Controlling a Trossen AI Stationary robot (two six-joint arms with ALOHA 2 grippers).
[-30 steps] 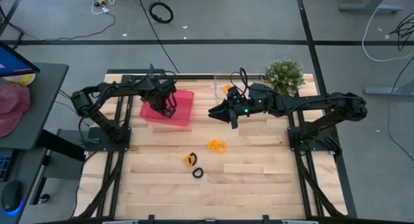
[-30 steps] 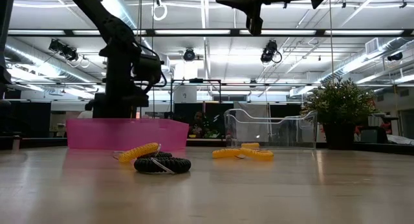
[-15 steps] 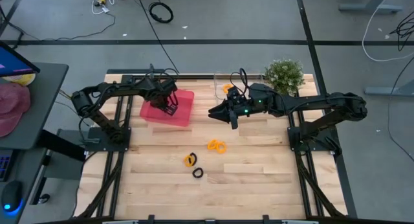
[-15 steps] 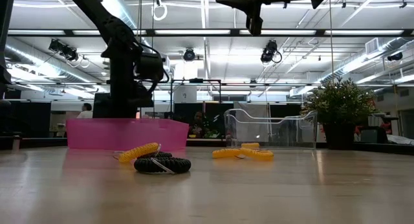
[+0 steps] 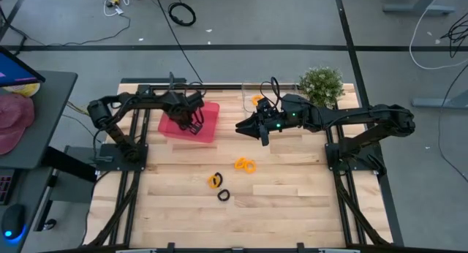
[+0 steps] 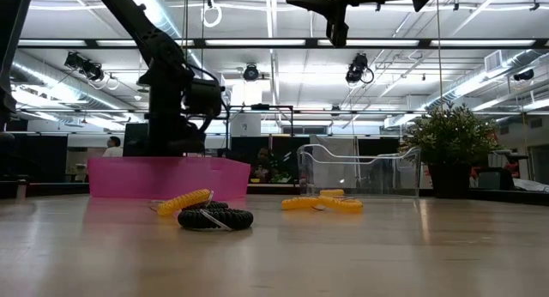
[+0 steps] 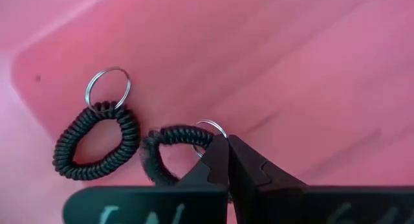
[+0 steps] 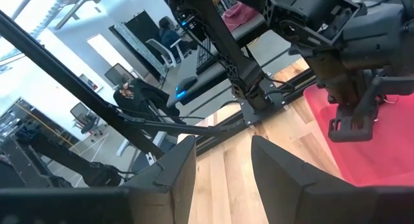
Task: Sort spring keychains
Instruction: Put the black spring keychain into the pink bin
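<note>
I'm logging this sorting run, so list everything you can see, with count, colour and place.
Pink bin: one, far left of table.
Black keychains in bin: two, lying side by side.
Orange keychains on table: two or three, mid-table; one nearer the front.
Black keychains on table: two, beside the front orange one.
Clear bin: one, far centre; something orange in it.
Potted plant: one, green, far right corner.
Left gripper: shut, in the pink bin.
Right gripper: open, raised mid-table.
</note>
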